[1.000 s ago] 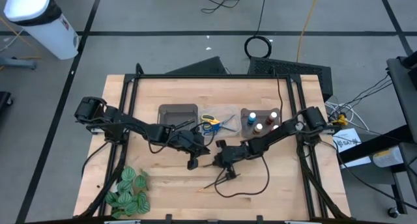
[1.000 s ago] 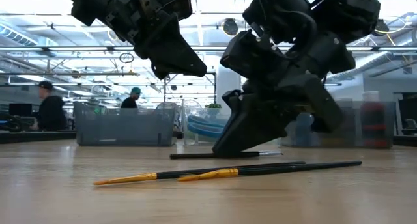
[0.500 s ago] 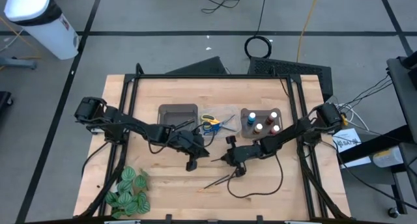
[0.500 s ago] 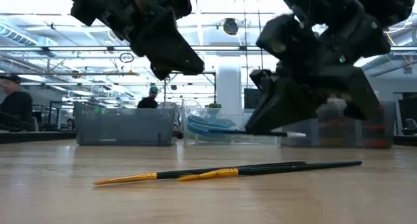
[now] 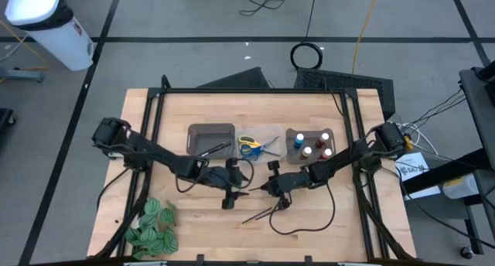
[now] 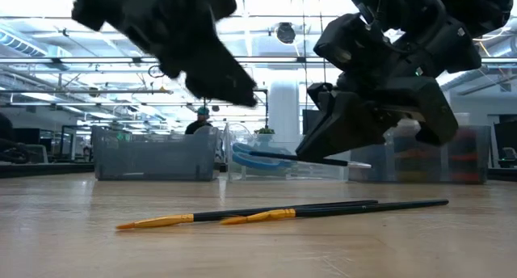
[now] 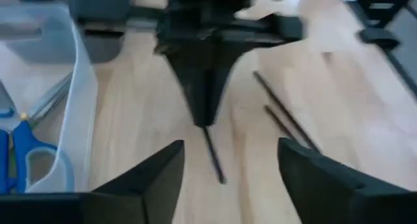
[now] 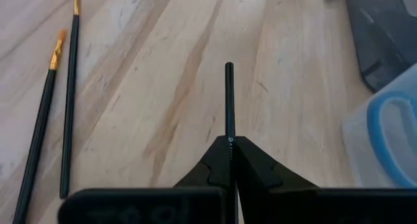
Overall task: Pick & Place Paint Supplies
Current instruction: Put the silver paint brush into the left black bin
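My right gripper hangs over the table's middle, shut on a thin dark paintbrush. The brush's free end points at my left gripper, which is open and close by. The brush end lies in line with the gap between its fingers, and no touch shows. Two more paintbrushes with yellow-orange ends lie on the wood nearer the front. Scissors lie in a clear bin. Paint bottles stand in another bin. My right gripper pinches the paintbrush's dark shaft between its two fingertips. A long stretch sticks out forward past the tips toward the table's left, and a short light end shows behind them. The brush is lifted clear of the table, roughly level.
A grey bin holding a dark brush stands at the far middle, beside the clear bin. A green striped leafy bunch lies at the near left corner. A cable loops on the wood under the right arm.
My right gripper has risen from the table with the paintbrush and drawn a little toward the table's right edge. The brush, which lay on the wood, now hangs clear and roughly level. My left gripper has shifted toward the near edge, closer to the brush's free end.
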You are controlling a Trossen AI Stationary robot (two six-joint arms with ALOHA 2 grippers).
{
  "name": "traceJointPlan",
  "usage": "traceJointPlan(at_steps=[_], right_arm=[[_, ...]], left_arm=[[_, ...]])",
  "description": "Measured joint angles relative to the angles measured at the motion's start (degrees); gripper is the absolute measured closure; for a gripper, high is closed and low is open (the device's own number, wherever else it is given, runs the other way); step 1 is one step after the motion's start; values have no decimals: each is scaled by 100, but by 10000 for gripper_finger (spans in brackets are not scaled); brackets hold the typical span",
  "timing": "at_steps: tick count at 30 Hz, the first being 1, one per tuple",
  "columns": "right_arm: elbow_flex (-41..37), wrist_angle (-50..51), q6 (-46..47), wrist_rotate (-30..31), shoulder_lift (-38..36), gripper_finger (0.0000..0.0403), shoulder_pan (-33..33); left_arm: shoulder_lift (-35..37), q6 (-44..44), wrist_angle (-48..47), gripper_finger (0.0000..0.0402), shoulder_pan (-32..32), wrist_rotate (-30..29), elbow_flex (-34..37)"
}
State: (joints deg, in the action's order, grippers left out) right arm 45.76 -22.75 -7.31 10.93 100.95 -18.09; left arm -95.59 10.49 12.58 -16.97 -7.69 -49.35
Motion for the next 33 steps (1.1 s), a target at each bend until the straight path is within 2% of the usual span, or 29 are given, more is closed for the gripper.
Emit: traceJointPlan(at_steps=[5,11,20,26,33], right_arm=[[4,-115,-2,202,-7,403,0],[4,-130,13,239,-9,403,-7],[7,-180,13,237,-9,402,-7],[9,-260,9,239,-9,402,-7],[11,-283,-2,279,-9,402,-7]], left_arm=[[-732,145,355,112,43,-167,0],[-1148,52,563,108,179,-188,1],[-1139,192,1405,149,372,-158,-1],[-1139,229,1379,184,337,-18,-4],[-1139,204,1362,204,293,22,-4]])
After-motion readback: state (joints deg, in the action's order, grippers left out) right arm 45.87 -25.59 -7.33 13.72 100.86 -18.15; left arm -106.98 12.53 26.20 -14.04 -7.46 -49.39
